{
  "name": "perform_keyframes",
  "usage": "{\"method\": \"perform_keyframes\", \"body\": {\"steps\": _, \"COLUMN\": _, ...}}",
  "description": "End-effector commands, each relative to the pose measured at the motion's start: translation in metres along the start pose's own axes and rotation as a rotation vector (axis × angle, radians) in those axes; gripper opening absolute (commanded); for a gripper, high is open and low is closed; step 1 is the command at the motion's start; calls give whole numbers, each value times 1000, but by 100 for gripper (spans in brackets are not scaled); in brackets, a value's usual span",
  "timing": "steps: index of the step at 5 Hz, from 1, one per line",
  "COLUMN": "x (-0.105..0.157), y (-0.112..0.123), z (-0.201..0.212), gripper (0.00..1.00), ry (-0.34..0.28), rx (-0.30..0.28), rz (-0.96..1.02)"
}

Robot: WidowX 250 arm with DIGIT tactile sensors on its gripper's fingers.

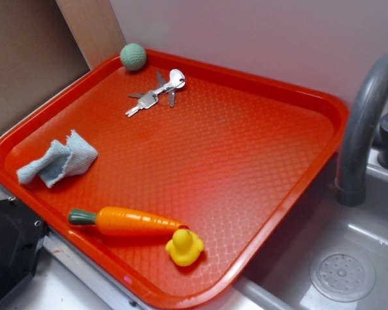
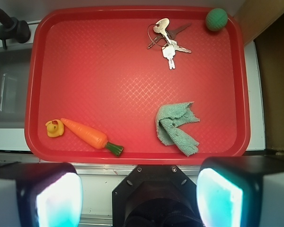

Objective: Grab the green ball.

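We are seeing the green ball (image 1: 134, 57) sitting in the upper left corner of the red tray (image 1: 258, 187) in the exterior view, just beside the keys (image 1: 156, 93). In the wrist view, our gripper (image 2: 142, 196) is hovering at the bottom of the frame, fingers (image 2: 57, 196) spread wide apart, holding nothing.

The green ball (image 1: 134, 57) looks fuzzy, knitted and matt. The red tray (image 1: 258, 194) is glossy plastic with a fine waffle texture. The keys (image 1: 156, 94) are shiny metal, the rag (image 1: 58, 160) soft cloth, and the carrot (image 1: 132, 221) and duck (image 1: 185, 247) smooth, probably plastic.
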State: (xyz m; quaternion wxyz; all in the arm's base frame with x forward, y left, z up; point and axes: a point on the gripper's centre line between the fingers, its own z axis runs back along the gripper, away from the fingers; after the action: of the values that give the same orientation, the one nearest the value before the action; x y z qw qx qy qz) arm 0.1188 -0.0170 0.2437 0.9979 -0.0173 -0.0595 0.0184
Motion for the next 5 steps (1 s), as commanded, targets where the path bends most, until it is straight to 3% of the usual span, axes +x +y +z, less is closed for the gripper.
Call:
{"method": "perform_keyframes", "body": {"steps": 1, "x": 0, "y": 0, "z": 0, "gripper": 100, "ry": 0, "rx": 0, "rz": 0}}
{"method": "perform_keyframes", "body": {"steps": 2, "x": 45, "y": 22, "z": -55, "gripper": 100, "ry": -62, "rx": 48, "rz": 217}}
{"method": "perform_keyframes", "body": {"steps": 3, "x": 89, "y": 49, "z": -95, "gripper": 100, "ry": -162, "rx": 19, "rz": 468}}
{"method": "perform_keyframes", "body": {"steps": 4, "x": 133, "y": 81, "z": -131, "gripper": 100, "ry": -243, "rx": 33, "rz": 623}}
{"method": "perform_keyframes", "body": {"steps": 5, "x": 171, "y": 99, "z": -160, "gripper": 100, "ry": -307, "rx": 93, "rz": 534}}
